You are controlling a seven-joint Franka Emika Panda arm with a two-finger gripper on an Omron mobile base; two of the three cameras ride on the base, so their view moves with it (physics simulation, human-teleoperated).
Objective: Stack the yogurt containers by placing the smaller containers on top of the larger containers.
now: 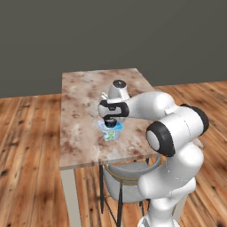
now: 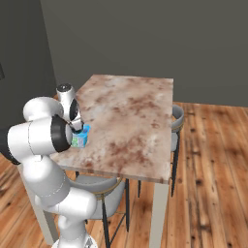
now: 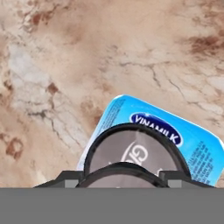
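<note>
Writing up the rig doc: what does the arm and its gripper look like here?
The arm is glossy white, built of rounded bulbous links with black bands at the joints and a grey-capped round end on one link. The gripper is dark, hung from a white wrist with black trim; its jaws are small and dark. No cables show on the arm.

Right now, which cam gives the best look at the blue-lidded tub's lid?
Hand view: the tub shows its light-blue lid and printed brand oval from above, with a dark round cup over the near part. Left base view shows the tub small, under the gripper. Right base view shows one corner beside the arm.
</note>
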